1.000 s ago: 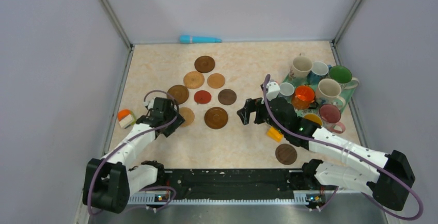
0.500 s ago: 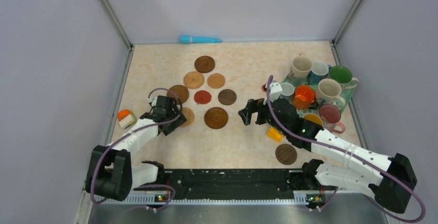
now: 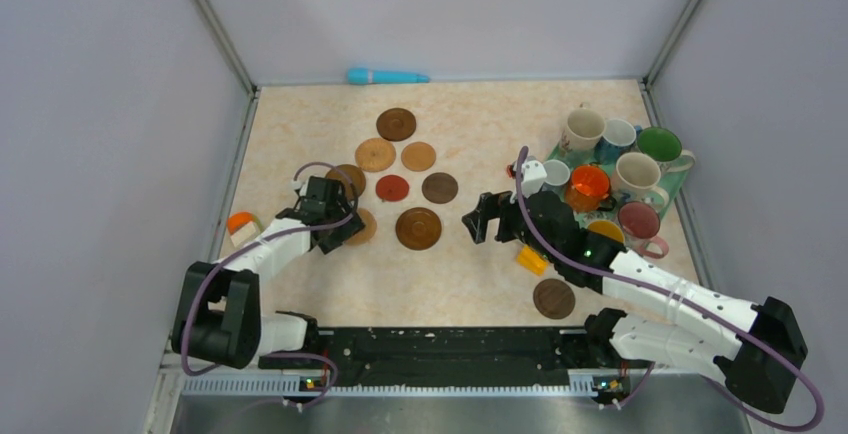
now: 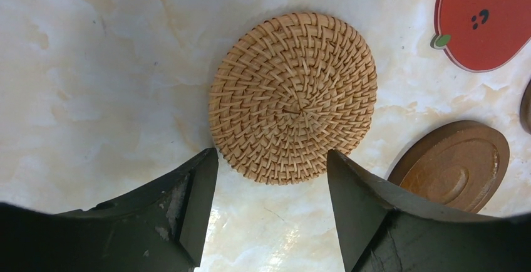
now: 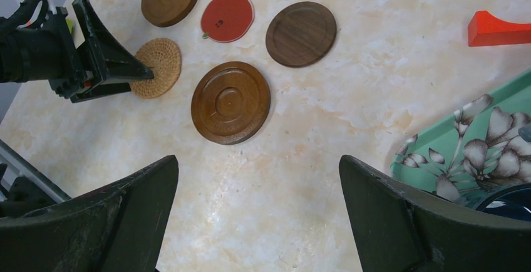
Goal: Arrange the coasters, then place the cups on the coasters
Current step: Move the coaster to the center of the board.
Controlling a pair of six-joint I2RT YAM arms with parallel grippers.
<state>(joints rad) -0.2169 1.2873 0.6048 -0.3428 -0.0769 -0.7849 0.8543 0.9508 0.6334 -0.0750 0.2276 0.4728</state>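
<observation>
Several round coasters lie mid-table: a woven tan one (image 3: pixel 364 224), a red one (image 3: pixel 392 188), a large ridged brown one (image 3: pixel 418 228), and one apart near the front (image 3: pixel 553 298). My left gripper (image 3: pixel 335 230) is open and empty. In the left wrist view the woven coaster (image 4: pixel 293 96) lies just ahead of its fingertips (image 4: pixel 269 156), untouched. My right gripper (image 3: pixel 480 222) hangs wide open over bare table (image 5: pixel 257 159), with the ridged coaster (image 5: pixel 230 101) in front of it. The cups, among them orange (image 3: pixel 587 186), green (image 3: pixel 659 144) and pink (image 3: pixel 639 220), stand crowded at the right.
The cups stand on a teal floral tray (image 3: pixel 678 186) against the right wall. A teal pen-like object (image 3: pixel 387 77) lies at the back wall. An orange and white thing (image 3: pixel 242 224) sits by the left wall. A small orange block (image 3: pixel 531 259) lies beside the right arm.
My left gripper has moved away from the arm bases and to the right, up to the woven coaster. The right arm has barely shifted.
</observation>
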